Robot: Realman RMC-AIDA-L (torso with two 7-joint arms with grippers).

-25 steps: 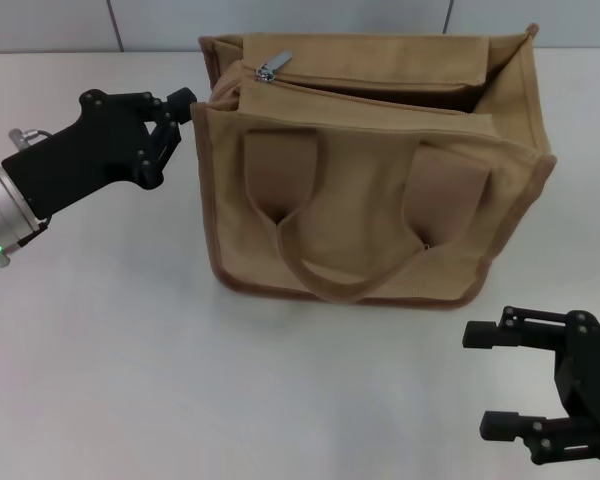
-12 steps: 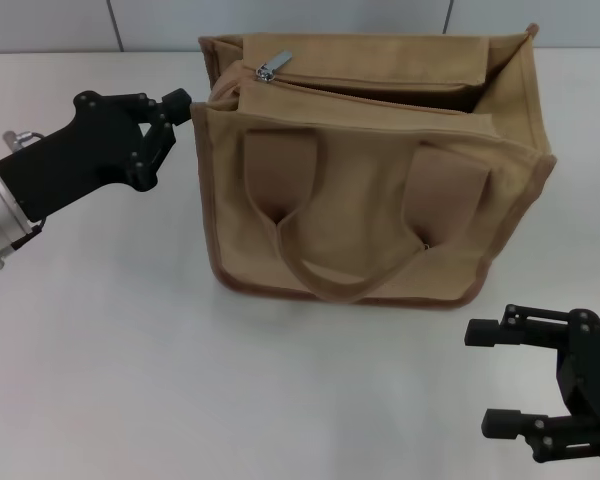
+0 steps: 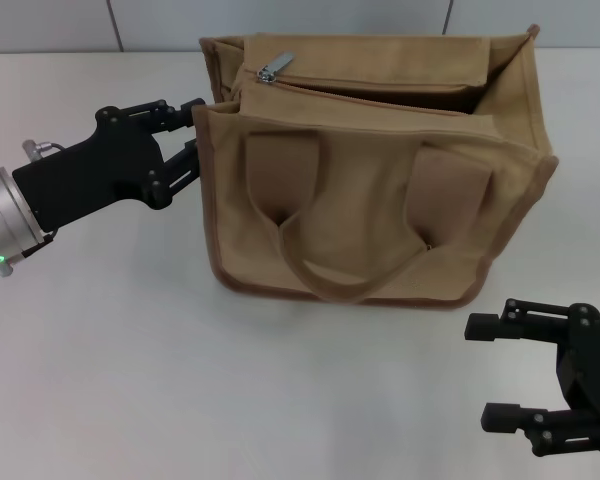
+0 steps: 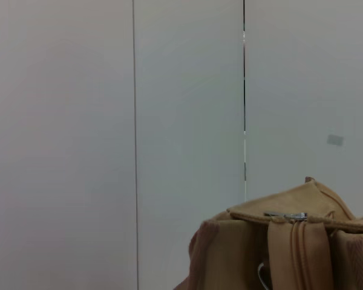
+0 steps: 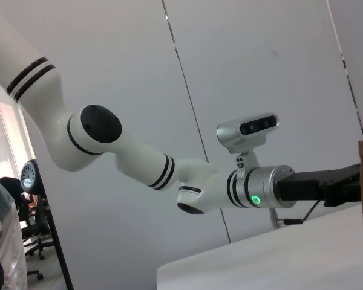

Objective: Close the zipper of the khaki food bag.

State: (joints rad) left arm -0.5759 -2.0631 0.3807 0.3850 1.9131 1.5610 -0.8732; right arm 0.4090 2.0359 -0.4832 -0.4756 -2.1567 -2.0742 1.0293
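left end effector open | touching khaki food bag left edge | zipper beyond

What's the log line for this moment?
left gripper open at bag left edge | zipper open | right gripper open, idle near front

Matt canvas khaki food bag

A white table stands before a pale grey panelled wall
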